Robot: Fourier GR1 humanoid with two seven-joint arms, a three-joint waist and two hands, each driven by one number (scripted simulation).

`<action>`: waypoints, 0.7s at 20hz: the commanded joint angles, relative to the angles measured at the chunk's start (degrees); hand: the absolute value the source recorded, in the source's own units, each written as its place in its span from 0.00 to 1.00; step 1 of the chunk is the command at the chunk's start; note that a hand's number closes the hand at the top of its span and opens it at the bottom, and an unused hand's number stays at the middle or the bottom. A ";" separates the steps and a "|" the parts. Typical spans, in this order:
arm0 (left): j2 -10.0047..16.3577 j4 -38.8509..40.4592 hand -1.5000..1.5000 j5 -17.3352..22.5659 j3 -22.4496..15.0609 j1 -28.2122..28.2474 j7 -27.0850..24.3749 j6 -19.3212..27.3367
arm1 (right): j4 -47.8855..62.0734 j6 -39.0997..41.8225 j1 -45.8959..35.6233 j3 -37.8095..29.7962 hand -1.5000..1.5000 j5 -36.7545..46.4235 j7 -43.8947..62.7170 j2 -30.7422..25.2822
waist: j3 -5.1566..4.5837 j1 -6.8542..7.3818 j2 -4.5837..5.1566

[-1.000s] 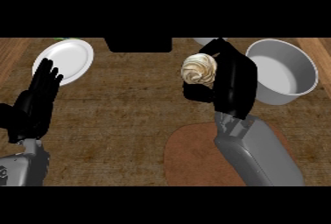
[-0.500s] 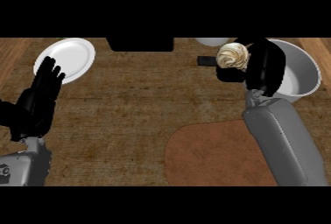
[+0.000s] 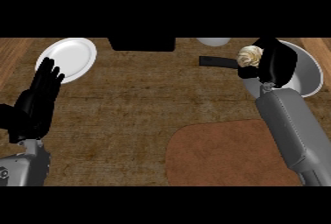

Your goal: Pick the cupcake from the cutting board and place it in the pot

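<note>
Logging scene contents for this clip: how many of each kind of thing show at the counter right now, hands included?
Plate: 1
Pot: 1
Cupcake: 1
Cutting board: 1
Hands: 2, left hand and right hand
Dark block: 1
Pale round thing, cut off at the top: 1
Total: 8

A single view looks from the robot's head steeply down onto the surface, facing away from the body. Both forearms enter from its lower edge. It sits close: the left robot hand lies at the left edge, the right robot hand near the top right. The frame ends just beyond the plate ahead of the left robot hand, the pot under the right one, and cuts the cutting board behind it.
</note>
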 commanded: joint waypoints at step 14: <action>-0.72 -0.41 0.50 -0.31 -1.14 -1.34 1.14 0.04 | 23.14 1.58 -6.49 -21.81 0.00 -30.10 -36.51 2.41 | 0.24 1.22 0.59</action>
